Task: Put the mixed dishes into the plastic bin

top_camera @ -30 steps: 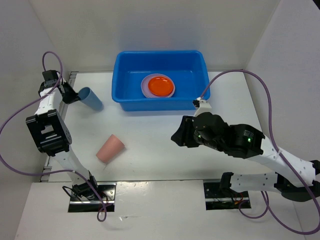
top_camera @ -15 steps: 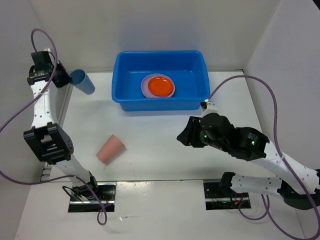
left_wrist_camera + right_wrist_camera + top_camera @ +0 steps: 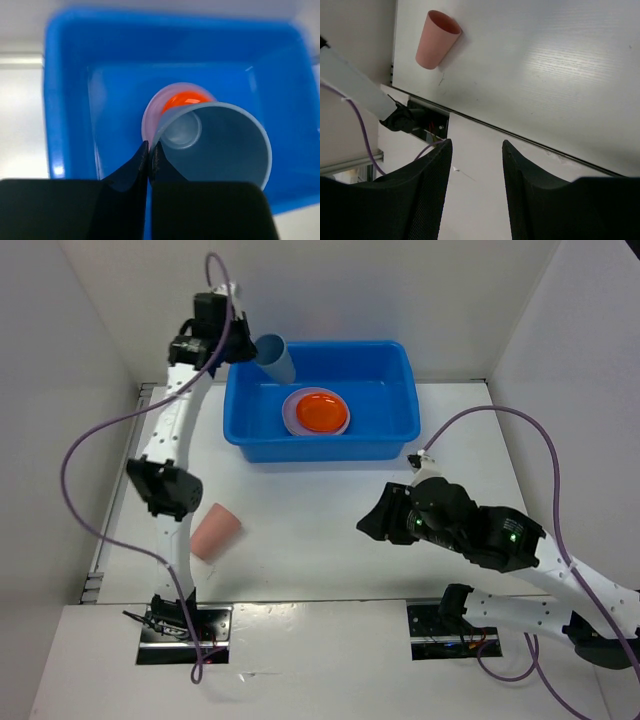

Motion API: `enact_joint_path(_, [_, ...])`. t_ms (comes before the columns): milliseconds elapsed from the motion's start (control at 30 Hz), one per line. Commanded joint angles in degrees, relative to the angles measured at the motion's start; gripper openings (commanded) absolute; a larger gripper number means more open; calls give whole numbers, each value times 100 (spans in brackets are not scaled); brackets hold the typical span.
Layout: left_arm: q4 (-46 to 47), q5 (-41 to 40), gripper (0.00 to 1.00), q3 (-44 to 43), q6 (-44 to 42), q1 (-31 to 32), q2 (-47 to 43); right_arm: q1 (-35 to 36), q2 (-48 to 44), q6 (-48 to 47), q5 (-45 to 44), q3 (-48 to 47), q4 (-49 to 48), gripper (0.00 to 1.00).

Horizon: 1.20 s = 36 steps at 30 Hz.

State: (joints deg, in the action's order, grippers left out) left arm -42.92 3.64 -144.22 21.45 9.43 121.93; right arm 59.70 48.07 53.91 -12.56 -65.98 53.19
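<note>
The blue plastic bin (image 3: 395, 435) stands at the back of the table and holds an orange plate (image 3: 320, 412) on a lavender plate (image 3: 290, 412). My left gripper (image 3: 248, 348) is shut on the rim of the light blue cup (image 3: 275, 358) and holds it tilted over the bin's back left corner. In the left wrist view the light blue cup (image 3: 220, 145) hangs above the orange plate (image 3: 180, 100) inside the bin (image 3: 70, 125). The salmon-pink cup (image 3: 216, 532) lies on its side on the table, and shows in the right wrist view (image 3: 436, 40). My right gripper (image 3: 368, 524) is open and empty over the table's middle.
White walls close in the table on the left, back and right. Purple cables (image 3: 100, 440) loop off both arms. The arm mounts (image 3: 180, 625) sit at the near edge.
My left arm has swung the light blue cup from the table's far left, up and right, to above the bin's back left corner. My right arm has drawn back slightly toward the near edge.
</note>
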Motion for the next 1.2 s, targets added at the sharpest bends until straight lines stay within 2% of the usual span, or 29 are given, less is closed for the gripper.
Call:
enact_joint_path(0, [-1121, -557, 0, -885, 96, 216, 1136, -55, -263, 216, 34, 138, -239, 50])
enact_joint_path(133, [-1806, -724, 0, -2309, 157, 279, 2061, -55, -413, 278, 34, 261, -186, 50])
enact_joint_path(200, [-2263, -724, 0, -3363, 210, 279, 2615, -55, -474, 278, 34, 313, -186, 50])
enact_joint_path(233, [-2300, -724, 0, -3489, 210, 279, 2704, -107, -474, 278, 34, 313, -186, 50])
enact_joint_path(267, [-2300, -724, 0, -3098, 210, 279, 2635, -108, -474, 278, 34, 313, -186, 50])
enact_joint_path(400, [-2475, -803, 0, -3505, 210, 331, 2950, -108, -474, 226, 86, 313, -186, 50])
enact_joint_path(467, [-2423, -803, 1, -3376, 210, 331, 2951, -108, -474, 225, 87, 313, -238, 50])
enact_joint_path(500, [-2484, -803, 9, -3532, 210, 331, 3046, -108, -474, 225, 87, 366, -239, 50])
enact_joint_path(600, [-2485, -803, 19, -3534, 210, 383, 3047, -108, -474, 225, 87, 366, -239, 50])
enact_joint_path(733, [-2433, -751, 27, -3534, 210, 437, 3047, -108, -527, 225, 87, 366, -239, 50])
enact_joint_path(900, [-2309, -610, 34, -3534, 157, 437, 2653, -108, -580, 225, 87, 366, -186, 50])
enact_joint_path(1067, [-2370, -505, 46, -3534, 53, 314, 1801, -108, -580, 225, 87, 366, -186, 52])
enact_joint_path(1167, [-2502, -505, 49, -3534, 52, 244, 1238, -108, -466, 172, 87, 419, -292, 52])
